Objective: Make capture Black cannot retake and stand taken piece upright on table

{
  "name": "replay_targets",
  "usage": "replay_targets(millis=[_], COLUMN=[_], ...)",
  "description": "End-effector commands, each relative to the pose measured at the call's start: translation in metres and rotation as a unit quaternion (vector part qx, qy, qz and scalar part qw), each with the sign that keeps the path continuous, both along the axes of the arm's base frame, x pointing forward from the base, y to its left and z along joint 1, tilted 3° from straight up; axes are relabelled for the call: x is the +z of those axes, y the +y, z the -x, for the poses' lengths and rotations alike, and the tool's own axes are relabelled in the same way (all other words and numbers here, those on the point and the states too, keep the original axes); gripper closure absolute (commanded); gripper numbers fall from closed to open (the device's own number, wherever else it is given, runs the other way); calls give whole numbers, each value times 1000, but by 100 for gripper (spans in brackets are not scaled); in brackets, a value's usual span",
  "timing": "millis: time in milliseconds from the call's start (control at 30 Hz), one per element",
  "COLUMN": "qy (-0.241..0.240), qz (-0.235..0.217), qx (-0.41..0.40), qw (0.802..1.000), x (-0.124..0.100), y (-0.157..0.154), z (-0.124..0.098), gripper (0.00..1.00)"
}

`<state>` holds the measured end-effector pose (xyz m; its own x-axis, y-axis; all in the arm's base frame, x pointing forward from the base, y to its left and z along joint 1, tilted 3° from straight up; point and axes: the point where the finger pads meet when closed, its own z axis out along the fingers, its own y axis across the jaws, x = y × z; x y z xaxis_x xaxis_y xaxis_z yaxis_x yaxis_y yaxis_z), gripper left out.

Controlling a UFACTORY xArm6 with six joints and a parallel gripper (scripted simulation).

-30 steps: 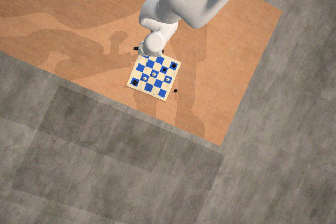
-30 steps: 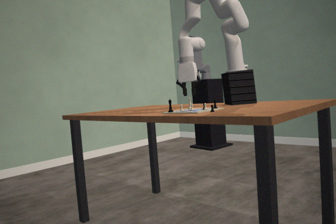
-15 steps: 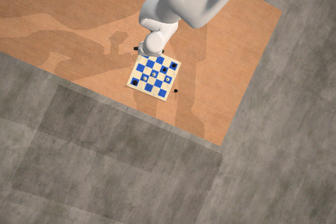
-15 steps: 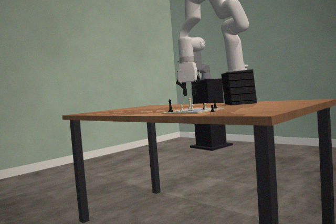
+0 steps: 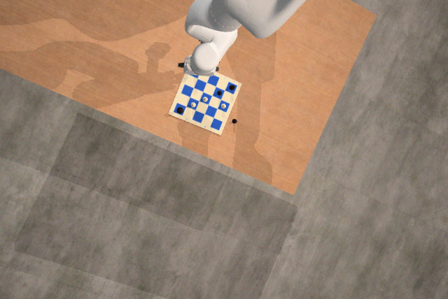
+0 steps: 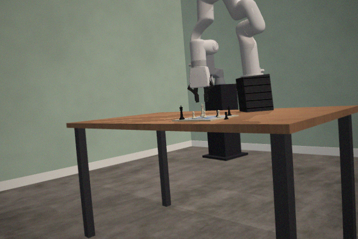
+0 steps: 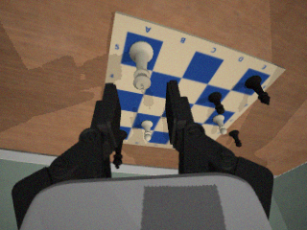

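From the top, reaches to one edge of a flat blue-and-cream checkered board (image 5: 211, 110) (image 6: 212, 120) (image 7: 165, 81) on the brown wooden desk (image 5: 307, 89) (image 6: 173, 127) (image 7: 48, 48); shows a small black pawn (image 5: 234, 120) (image 6: 226, 115) (image 7: 235, 138) off the board, near its side. From the exterior, holds the black two-fingered claw (image 5: 199, 69) (image 6: 201, 99) (image 7: 142, 95) above the board, released and empty. From the wrist, looks past parted fingers at a tall white king (image 6: 202, 109) (image 7: 141, 54) on A5.

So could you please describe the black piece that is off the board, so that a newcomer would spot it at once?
On the wooden table lies a blue-and-cream chessboard. Just outside one edge stands a small, upright black pawn. Every other chess piece stands on a square; this one alone stands on bare wood.
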<state>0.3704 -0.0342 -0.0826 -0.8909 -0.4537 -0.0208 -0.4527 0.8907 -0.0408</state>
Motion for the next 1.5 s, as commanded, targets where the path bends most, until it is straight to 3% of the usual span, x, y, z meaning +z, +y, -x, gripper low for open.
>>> replay_targets(millis=[0,1033,1467], qy=[-2,-2,-2], qz=[0,0,0], qx=[0,0,0], qw=[1000,1000,1000], x=[1,0,-20], y=[0,0,-1], z=[-1,-1,-2], gripper=[58,58,58])
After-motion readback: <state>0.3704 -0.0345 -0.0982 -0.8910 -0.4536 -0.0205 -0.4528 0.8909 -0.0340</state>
